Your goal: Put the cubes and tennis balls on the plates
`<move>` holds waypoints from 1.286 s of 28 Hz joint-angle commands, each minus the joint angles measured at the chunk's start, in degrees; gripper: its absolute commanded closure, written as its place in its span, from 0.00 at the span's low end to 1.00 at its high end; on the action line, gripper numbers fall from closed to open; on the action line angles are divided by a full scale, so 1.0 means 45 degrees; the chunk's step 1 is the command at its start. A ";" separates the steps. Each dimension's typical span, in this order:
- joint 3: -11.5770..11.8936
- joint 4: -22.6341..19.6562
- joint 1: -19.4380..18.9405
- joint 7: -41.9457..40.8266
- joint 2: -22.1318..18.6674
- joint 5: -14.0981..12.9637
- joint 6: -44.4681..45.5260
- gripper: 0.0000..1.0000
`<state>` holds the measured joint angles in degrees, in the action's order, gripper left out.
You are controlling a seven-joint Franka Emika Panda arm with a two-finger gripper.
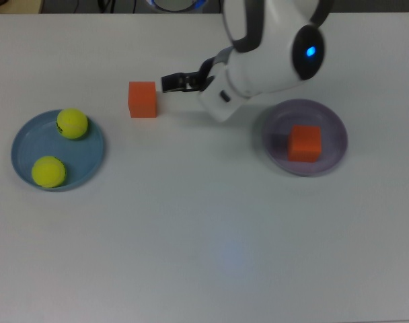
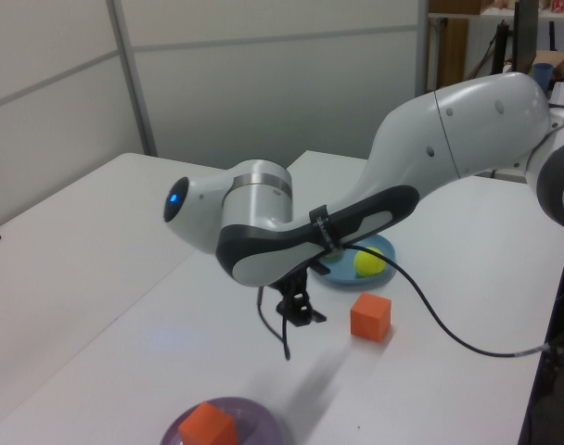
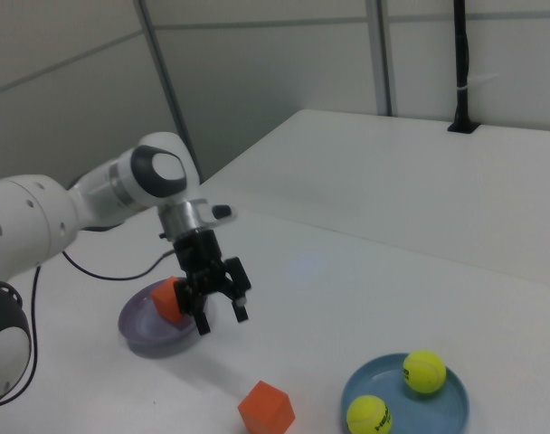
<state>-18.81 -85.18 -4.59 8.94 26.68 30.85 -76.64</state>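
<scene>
On the bare worktop [image 1: 204, 256], toward the top view's left of centre, sits the loose orange cube [image 1: 142, 99], upright, flat on one face, touching nothing, well apart from both plates. Shows too in the left view [image 2: 370, 316] and near the bottom of the right view [image 3: 265, 408]. Just beside it, on the top view's right, hangs the tool [image 1: 175, 82], raised clear of the surface, fingers spread and empty, as the right view [image 3: 219, 307] makes plain. Judged step: reaching for this last cube. To do it well, probably best to centre over the cube before descending, turn the wrist so the fingers run parallel to two opposite faces, and come straight down, so neither fingertip lands on the top or nudges a corner and skews the block. Closing around the middle of the sides rather than the upper edge should keep it from pivoting. Matte and rigid by the look of it, so likely an easy grip. Farther out, on the top view's right, lies the lavender plate [image 1: 332, 158] with the other cube [image 1: 305, 143] resting on it, room left beside that one. On the top view's far left lies the blue plate [image 1: 91, 158] holding both tennis balls [image 1: 72, 123], so the lavender plate seems the less crowded place to set down.
</scene>
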 commanded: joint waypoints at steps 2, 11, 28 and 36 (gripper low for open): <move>0.0000 -0.0971 0.0629 -0.0559 -0.0129 0.0157 0.0058 0.00; 0.0000 -0.1988 0.1430 -0.0657 0.0007 0.0371 -0.0020 0.00; 0.0000 -0.2164 0.1879 -0.0618 0.1257 0.1133 -0.0059 0.00; 0.0000 -0.2086 0.1919 -0.0463 0.1336 0.1153 -0.0525 1.00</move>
<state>-18.77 -93.84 3.73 7.24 33.50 35.15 -76.68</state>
